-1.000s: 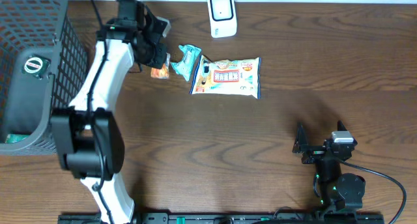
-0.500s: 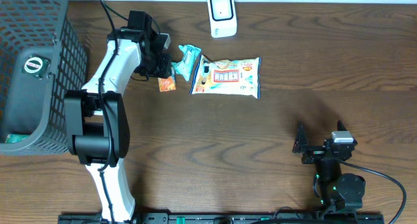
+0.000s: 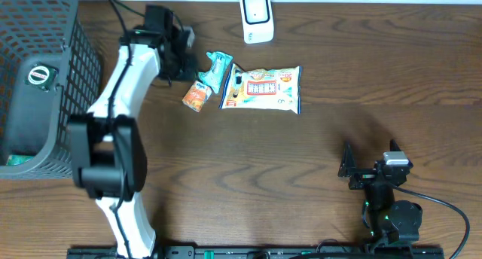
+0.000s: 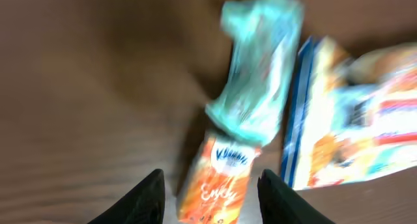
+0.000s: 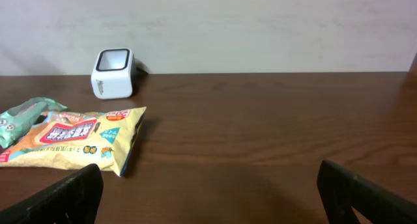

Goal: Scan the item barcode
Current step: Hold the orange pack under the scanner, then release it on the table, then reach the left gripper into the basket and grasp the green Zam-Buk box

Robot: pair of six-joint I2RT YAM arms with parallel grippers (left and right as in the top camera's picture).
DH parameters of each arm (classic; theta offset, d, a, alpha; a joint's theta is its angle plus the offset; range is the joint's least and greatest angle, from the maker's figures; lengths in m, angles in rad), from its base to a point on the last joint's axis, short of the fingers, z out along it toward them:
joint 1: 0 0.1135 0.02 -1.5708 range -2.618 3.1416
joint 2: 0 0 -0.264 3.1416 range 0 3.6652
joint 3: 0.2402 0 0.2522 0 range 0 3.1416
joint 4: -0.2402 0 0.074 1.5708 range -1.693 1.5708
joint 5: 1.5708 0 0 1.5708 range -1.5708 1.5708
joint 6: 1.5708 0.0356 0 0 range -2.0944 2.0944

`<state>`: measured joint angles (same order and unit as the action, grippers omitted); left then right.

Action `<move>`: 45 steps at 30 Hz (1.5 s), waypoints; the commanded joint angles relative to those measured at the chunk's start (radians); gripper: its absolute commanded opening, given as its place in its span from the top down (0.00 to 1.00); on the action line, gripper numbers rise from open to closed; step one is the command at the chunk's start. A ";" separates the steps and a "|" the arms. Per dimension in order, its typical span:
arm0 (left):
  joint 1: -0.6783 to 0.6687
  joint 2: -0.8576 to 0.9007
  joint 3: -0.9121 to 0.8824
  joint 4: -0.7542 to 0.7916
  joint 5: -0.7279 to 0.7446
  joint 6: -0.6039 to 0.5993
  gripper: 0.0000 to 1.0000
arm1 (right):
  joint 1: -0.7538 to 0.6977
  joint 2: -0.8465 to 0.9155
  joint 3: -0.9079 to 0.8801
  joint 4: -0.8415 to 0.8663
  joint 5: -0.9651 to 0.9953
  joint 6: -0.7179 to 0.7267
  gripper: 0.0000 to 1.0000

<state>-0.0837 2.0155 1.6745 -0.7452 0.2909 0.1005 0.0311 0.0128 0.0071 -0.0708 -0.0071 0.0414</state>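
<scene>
A small orange packet [image 3: 195,95] lies flat on the table, just left of a teal packet [image 3: 217,69] and a large yellow snack bag [image 3: 263,88]. My left gripper [image 3: 184,62] hovers just behind the orange packet, open and holding nothing. In the left wrist view the orange packet [image 4: 218,185] shows between the two dark fingertips [image 4: 140,199] with a gap on each side. The white scanner [image 3: 257,18] stands at the table's far edge. Near the front right my right gripper [image 3: 361,169] rests open and empty, facing the scanner [image 5: 114,72] and the snack bag [image 5: 71,139].
A dark mesh basket [image 3: 75,56] fills the left side, with a black round item [image 3: 41,75] inside. The teal packet [image 4: 257,74] lies just beside the snack bag's [image 4: 352,120] left edge. Bare brown table lies between the bags and the right gripper.
The left gripper opened and let go of the orange packet, which now lies on the table slightly nearer the front. The gripper is still close to it. The right arm has not moved.
</scene>
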 commanded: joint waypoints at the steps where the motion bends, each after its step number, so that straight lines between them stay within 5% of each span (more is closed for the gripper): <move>1: 0.050 -0.175 0.054 0.063 0.012 -0.014 0.53 | -0.006 -0.003 -0.002 -0.004 0.001 0.006 0.01; 8: 0.313 -0.383 0.054 0.277 0.010 -0.188 0.41 | -0.006 -0.003 -0.002 -0.004 0.001 0.006 0.01; 14: 0.569 -0.364 0.053 0.325 -0.064 -0.394 0.37 | -0.006 -0.003 -0.002 -0.004 0.001 0.006 0.01; 18: 0.676 -0.296 0.047 0.315 -0.072 -0.402 0.37 | -0.006 -0.003 -0.002 -0.004 0.001 0.006 0.01; 42: 0.711 0.105 0.047 0.416 -0.180 -0.402 0.36 | -0.006 -0.003 -0.002 -0.004 0.001 0.006 0.01; 45: 0.709 0.122 0.047 0.427 -0.183 -0.395 0.28 | -0.006 -0.003 -0.002 -0.004 0.001 0.006 0.01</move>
<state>0.6300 2.0975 1.7264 -0.3286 0.1272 -0.2970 0.0311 0.0128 0.0071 -0.0708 -0.0067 0.0414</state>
